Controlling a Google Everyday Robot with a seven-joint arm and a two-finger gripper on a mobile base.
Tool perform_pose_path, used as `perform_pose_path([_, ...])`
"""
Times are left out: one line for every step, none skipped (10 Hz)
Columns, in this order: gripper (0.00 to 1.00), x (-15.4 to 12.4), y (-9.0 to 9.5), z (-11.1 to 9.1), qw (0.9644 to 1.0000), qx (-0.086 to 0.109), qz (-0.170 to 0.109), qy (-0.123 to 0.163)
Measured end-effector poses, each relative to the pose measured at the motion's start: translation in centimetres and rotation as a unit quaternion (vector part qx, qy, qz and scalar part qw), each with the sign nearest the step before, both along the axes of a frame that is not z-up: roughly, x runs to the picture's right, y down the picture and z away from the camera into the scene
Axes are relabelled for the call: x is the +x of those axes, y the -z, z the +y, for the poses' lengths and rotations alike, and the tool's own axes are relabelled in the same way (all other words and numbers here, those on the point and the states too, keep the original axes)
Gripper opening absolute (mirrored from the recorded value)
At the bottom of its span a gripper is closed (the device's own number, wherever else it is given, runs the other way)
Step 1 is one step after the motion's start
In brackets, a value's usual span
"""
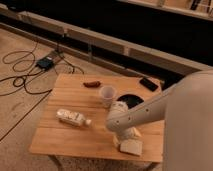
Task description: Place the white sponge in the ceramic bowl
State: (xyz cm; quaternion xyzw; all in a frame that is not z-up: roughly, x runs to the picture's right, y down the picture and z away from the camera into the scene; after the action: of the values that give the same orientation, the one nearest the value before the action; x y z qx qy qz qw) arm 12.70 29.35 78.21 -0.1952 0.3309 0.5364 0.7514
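Nearest me, the white sponge lies flat at the near edge of the table, about 5 o'clock on the top. Its long axis runs roughly 9 to 3, short ends facing the sides. My gripper is right down on it, toward its 11 o'clock corner. Whether I've closed on it I cannot tell, because my own wrist hides that. The risk here is a corner pinch on a soft pad: it folds, slips out on the lift, or gets nudged off the edge. Farther off at 12 o'clock, the white cup stands just beside the ceramic bowl, and a low carry could clip it
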Motion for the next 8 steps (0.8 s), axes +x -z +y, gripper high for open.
perform_pose_path([0.5,0.1,-0.1,0.1,1.0,-0.002,0.001,-0.003])
perform_pose_path([0.42,0.1,-0.1,0.1,1.0,-0.005,0.002,-0.006])
perform_pose_path([0.32,0.0,-0.1,0.0,0.9999,-0.007,0.001,-0.009])
perform_pose_path([0.2,0.3,0.0,-0.1,0.9999,-0.009,0.001,-0.01])
perform_pose_path([0.12,0.5,0.1,-0.2,0.9999,-0.01,0.001,-0.012])
perform_pose_path([0.02,0.7,0.2,-0.5,0.9998,-0.008,0.002,-0.016])
perform_pose_path([0.0,1.0,0.3,-0.9,0.9998,-0.006,0.001,-0.019])
perform_pose_path([0.0,1.0,0.4,-1.1,0.9997,-0.007,0.001,-0.022])
